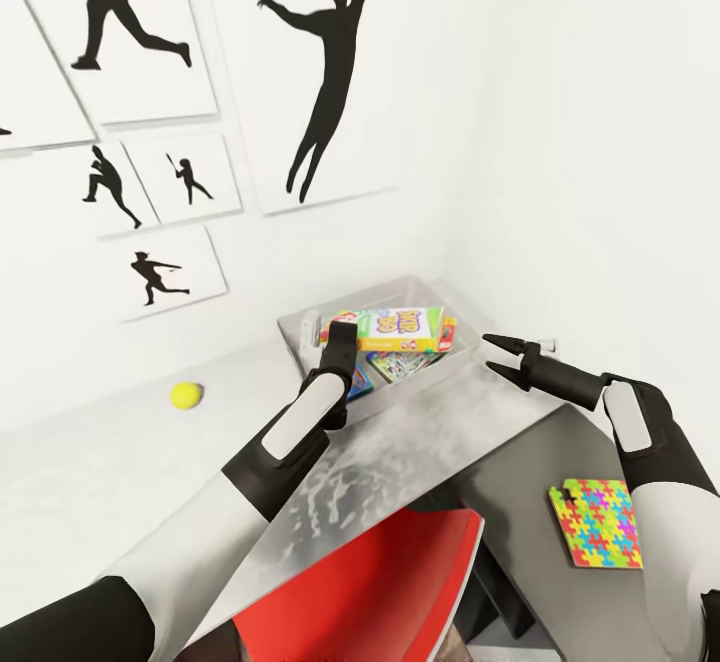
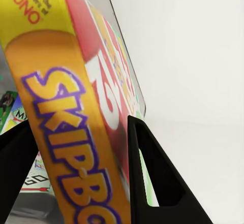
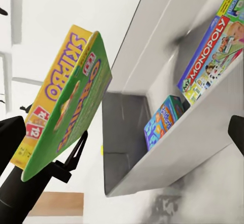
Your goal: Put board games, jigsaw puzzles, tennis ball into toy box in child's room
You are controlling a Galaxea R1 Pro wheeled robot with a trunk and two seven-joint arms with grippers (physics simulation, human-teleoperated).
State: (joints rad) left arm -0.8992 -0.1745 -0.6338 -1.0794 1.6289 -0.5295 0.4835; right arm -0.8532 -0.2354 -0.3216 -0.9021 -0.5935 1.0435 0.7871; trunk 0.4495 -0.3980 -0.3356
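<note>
Head view shows the left gripper (image 1: 338, 330) pinching a game (image 1: 400, 329) over the box (image 1: 300, 332), right gripper (image 1: 502, 356) open; dropped crooked, it could catch the rim.

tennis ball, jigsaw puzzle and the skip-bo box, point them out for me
tennis ball (image 1: 186, 395), head view, middle of the ball.
jigsaw puzzle (image 1: 598, 523), head view, centre of the sheet.
Skip-Bo box (image 3: 66, 102), right wrist view, on its green face.

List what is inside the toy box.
Inside the toy box: a Monopoly box and a smaller blue box. The held Skip-Bo box covers part of the interior.
</note>
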